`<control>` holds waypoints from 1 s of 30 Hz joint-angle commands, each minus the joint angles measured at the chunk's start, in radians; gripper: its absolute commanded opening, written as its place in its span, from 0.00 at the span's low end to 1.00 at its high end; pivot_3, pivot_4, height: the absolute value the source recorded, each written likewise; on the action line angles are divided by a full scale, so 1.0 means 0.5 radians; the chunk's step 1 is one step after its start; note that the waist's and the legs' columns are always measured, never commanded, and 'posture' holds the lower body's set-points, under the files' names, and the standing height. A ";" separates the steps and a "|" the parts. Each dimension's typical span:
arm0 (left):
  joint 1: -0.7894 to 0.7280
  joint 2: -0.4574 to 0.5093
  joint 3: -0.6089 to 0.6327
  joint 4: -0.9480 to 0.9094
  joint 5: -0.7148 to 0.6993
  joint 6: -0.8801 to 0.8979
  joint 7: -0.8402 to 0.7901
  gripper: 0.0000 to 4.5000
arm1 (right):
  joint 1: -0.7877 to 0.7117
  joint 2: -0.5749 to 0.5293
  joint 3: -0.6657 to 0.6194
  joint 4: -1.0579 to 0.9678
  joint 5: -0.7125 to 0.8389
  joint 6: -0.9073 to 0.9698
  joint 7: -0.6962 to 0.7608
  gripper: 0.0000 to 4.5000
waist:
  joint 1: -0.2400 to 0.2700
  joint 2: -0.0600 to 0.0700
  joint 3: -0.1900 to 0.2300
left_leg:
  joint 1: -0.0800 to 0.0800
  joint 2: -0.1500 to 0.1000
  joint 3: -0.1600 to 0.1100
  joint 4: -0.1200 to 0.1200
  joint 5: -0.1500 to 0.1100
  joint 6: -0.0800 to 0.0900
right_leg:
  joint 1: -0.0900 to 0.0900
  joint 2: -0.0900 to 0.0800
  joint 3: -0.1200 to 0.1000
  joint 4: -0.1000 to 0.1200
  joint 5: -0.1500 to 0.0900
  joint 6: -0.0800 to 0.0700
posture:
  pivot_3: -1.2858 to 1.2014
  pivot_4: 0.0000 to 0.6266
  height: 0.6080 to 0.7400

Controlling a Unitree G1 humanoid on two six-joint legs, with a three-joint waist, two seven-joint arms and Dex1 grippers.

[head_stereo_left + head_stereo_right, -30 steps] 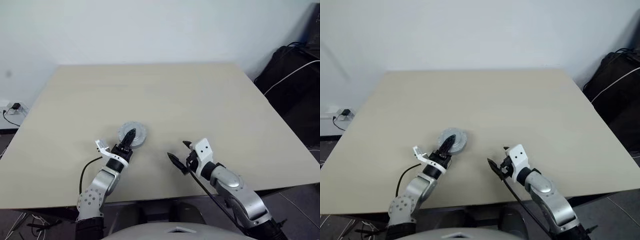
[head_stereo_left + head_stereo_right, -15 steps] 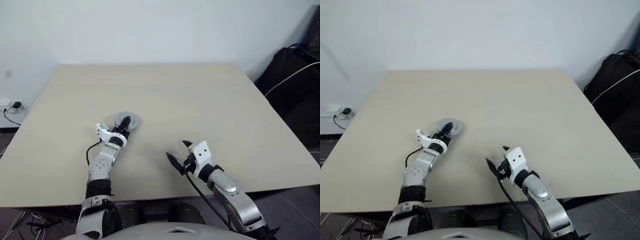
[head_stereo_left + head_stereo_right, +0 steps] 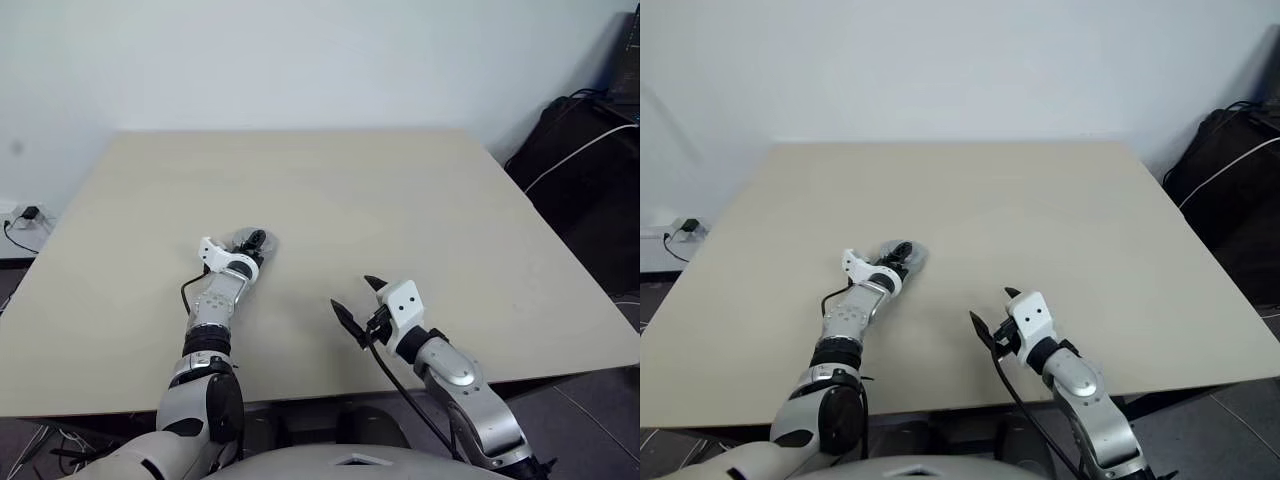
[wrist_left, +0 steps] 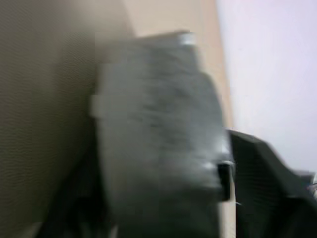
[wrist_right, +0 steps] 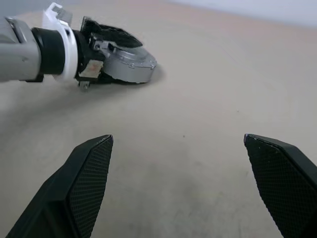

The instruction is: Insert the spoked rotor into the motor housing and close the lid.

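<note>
The left gripper had its fingers straddling the motor housing on the table, probably setting it down; the right gripper hung wide apart, empty, nearby.

No readable text, labels, brands, numbers or signs in any view.
</note>
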 commanded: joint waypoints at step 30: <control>1.692 0.407 -0.982 -1.533 1.624 -1.110 -0.224 1.00 | 0.307 0.247 -0.074 -0.124 -0.232 -0.256 -0.292 1.00 | 0.029 0.028 -0.028 | 0.026 0.004 0.001 -0.025 -0.007 0.002 | -0.001 -0.006 0.001 0.001 -0.019 -0.026 | 0.52 0.00 1.00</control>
